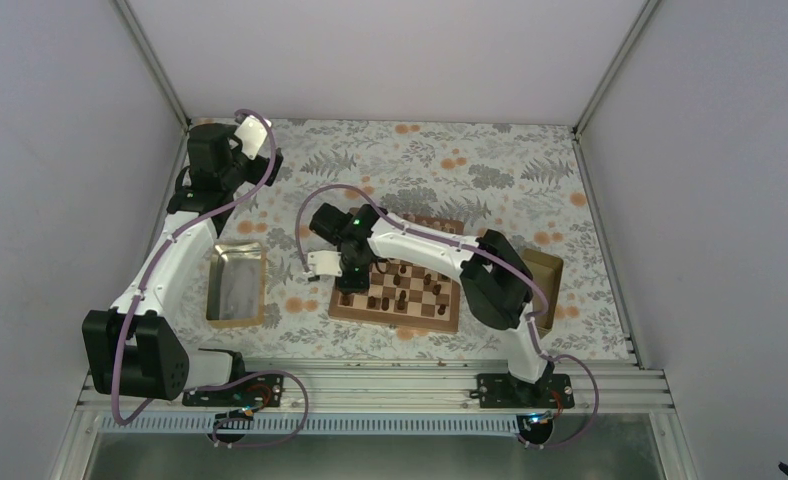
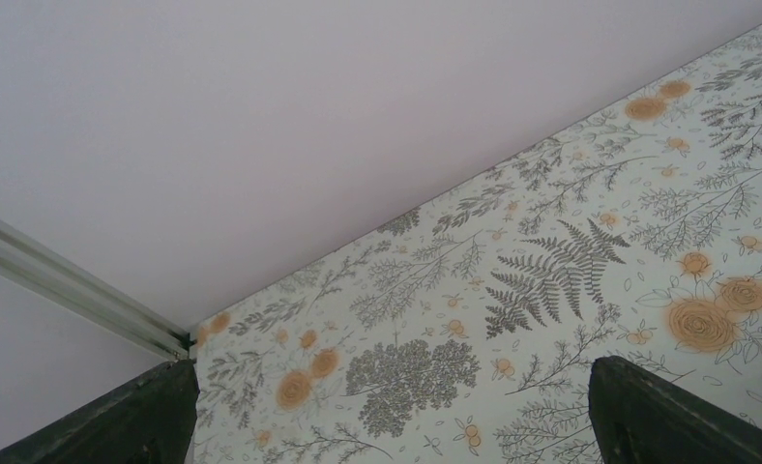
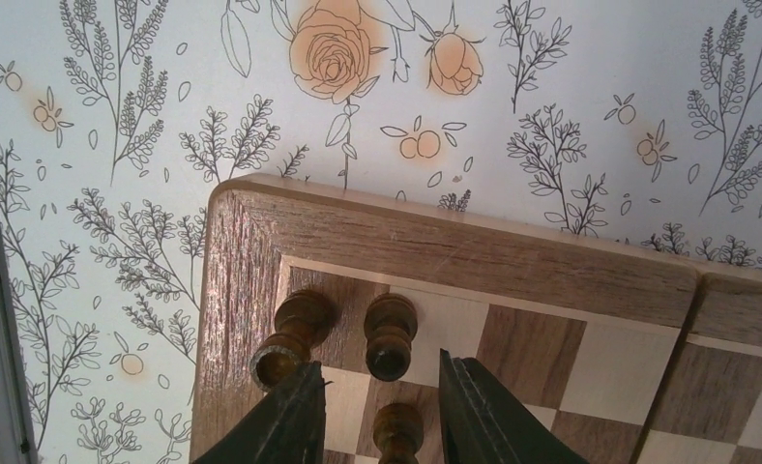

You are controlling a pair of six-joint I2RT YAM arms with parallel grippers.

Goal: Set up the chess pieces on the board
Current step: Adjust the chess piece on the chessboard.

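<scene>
Top view: the right gripper hangs over the left edge of the board. A bunch of dark chess pieces stand on the squares to its right. From up here I can't tell how its jaws are set. The left gripper is parked way off in the far left corner, well away from the board, and a metal tray sits to the left of the board.

Left wrist view: the fingertips are spread wide with only the floral tablecloth between and ahead of them. The wall is further out.

Right wrist view: the jaws are only narrowly apart, straddling one dark piece. There's a visible gap on the left finger's side, so they aren't pinching it. Just beyond the tips are two more dark ones at the board's corner. The centre one is straight ahead, and the other, ahead of the left finger, looks tilted.
</scene>
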